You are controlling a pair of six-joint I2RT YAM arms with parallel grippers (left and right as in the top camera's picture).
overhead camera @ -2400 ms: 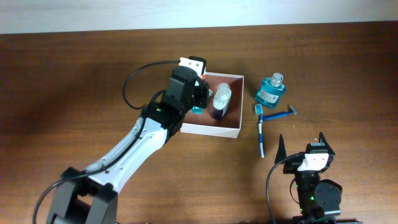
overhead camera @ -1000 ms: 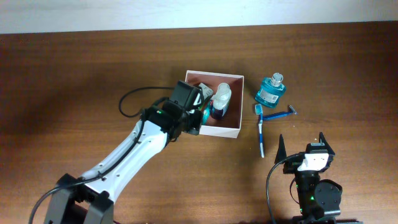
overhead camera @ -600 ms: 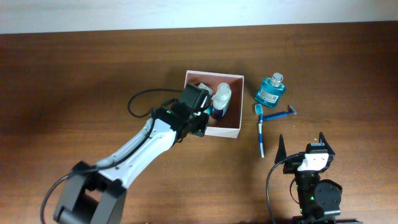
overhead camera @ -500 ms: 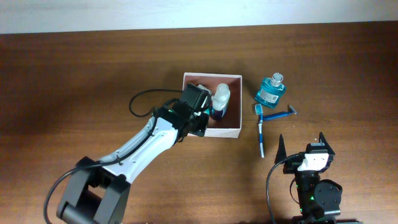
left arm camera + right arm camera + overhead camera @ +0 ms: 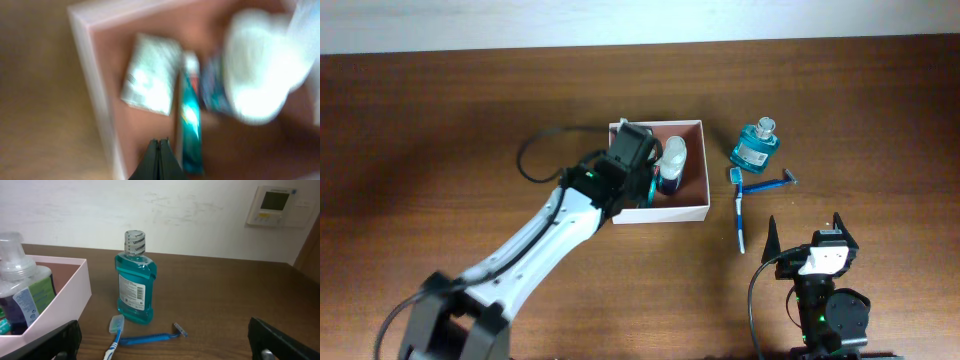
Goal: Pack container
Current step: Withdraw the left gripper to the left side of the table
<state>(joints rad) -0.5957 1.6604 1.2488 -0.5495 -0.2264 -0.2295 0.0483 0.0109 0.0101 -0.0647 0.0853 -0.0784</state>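
Two fingers of our left gripper (image 5: pixel 160 159) sit pressed together, empty, over the square white box w/ reddish-brown inside (image 5: pixel 665 214), mid-table nr the far edge. The slim teal tube (image 5: pixel 190 125) we carried in now lies inside, so 3 items packed; teal glass bottle (image 5: pixel 755 145), blue toothbrush (image 5: pixel 739 215), blue razor (image 5: pixel 770 184) remain; right gripper (image 5: pixel 806 240) spread wide.

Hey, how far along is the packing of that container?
Partly done. The container already holds a white-capped bottle, a teal tube and a white packet. In hand: apparently nothing; the left gripper is shut above the container's left side, and the right gripper is open. Left out on the table: mouthwash bottle, toothbrush, razor.
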